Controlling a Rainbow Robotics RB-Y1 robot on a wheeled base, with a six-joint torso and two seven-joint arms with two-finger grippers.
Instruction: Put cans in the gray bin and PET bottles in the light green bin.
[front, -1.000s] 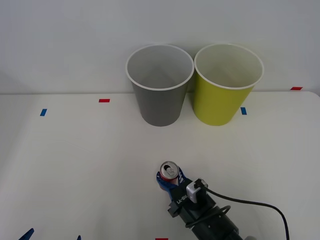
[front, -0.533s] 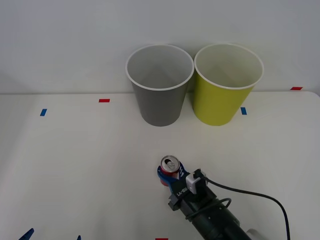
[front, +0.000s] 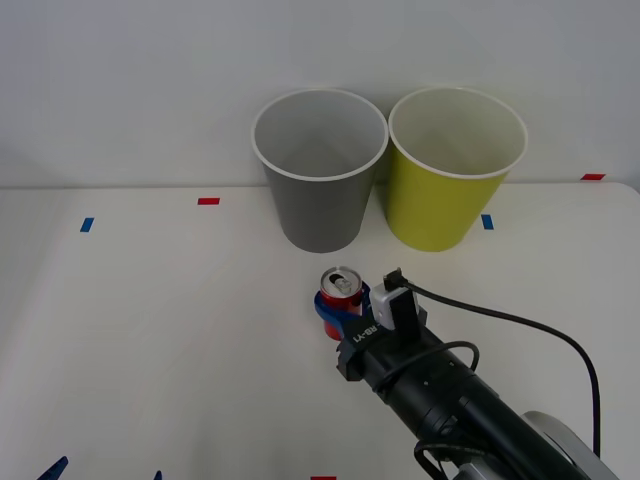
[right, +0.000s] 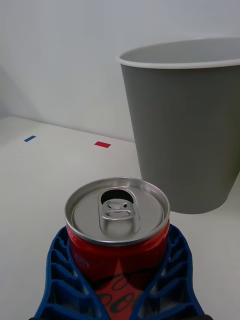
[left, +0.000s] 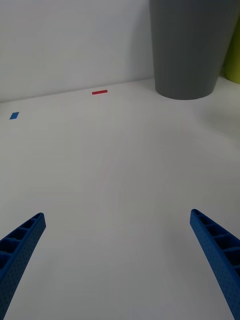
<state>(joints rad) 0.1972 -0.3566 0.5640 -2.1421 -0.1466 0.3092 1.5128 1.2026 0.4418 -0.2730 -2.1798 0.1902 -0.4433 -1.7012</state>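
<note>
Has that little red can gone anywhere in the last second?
Yes. Held in the right gripper, the red can has moved forward across the table, closer to the gray bin.

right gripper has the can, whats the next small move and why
Probably lift the can higher and carry it forward over the gray bin. The right gripper grips it upright, below the bin's white rim, so it would likely hit the wall otherwise.

A big white table stands against a plain white wall, with small red tape bits and blue tape bits stuck along its far edge, in soft, even light.
</note>
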